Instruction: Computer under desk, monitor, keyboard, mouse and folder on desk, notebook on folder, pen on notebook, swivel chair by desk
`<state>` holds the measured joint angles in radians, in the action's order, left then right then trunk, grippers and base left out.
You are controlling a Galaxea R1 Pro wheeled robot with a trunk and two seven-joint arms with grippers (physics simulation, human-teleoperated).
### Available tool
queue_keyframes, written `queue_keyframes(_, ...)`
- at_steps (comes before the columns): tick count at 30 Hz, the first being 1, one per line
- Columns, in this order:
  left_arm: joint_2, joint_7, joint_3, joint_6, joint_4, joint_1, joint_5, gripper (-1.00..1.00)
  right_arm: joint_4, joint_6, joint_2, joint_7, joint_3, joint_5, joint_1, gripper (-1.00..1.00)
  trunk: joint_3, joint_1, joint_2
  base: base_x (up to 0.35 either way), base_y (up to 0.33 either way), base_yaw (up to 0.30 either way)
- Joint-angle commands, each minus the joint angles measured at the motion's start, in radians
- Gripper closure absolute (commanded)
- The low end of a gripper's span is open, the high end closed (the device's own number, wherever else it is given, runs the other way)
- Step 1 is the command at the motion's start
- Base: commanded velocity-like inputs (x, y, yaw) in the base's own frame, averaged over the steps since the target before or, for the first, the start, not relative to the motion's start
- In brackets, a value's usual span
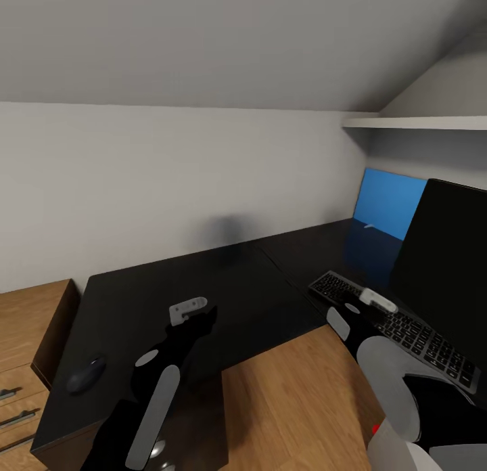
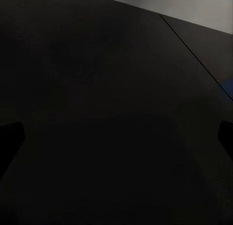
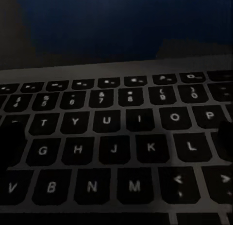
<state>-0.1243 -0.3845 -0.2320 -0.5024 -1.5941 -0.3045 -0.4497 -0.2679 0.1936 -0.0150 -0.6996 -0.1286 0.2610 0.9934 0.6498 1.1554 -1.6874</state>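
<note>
I'm looking down over the desk, its glossy black top wrapping around the corner of the room. My left gripper hovers above the bare left stretch of the desk; from its wrist camera I see dark fingertips at either edge of the picture, spread wide, with nothing between them but the black surface. The mouse sits near the left front edge of the desk, well apart from that gripper. Over on the right wing, my right gripper is low over the keyboard, and the wrist camera is right down on the keys. Those jaws stand open. The monitor stands just behind the keyboard. Beyond it, a blue panel stands upright against the wall, under a white shelf. Light-wood drawers sit left of the desk.
</note>
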Motion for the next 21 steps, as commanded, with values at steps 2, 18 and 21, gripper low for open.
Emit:
queue_keyframes(2, 0.000, -0.009, -0.001, -0.002, -0.001, -0.001, -0.011, -1.00, 0.000, 0.006, -0.001, -0.009, 0.003, 0.011, 0.001, -1.00, 0.001, 0.000, -0.001, 0.000, 0.000, 0.000)
queue_keyframes(18, 0.000, -0.008, -0.001, -0.002, -0.001, -0.001, -0.011, -1.00, -0.001, -0.001, -0.031, -0.024, -0.067, 0.013, 0.001, -1.00, 0.001, 0.000, -0.001, 0.000, 0.000, 0.000)
queue_keyframes(21, 0.000, -0.008, -0.001, -0.002, -0.001, -0.001, -0.011, -1.00, -0.001, -0.003, -0.034, -0.023, -0.097, 0.014, 0.001, -1.00, 0.001, 0.000, -0.001, 0.000, 0.000, 0.000)
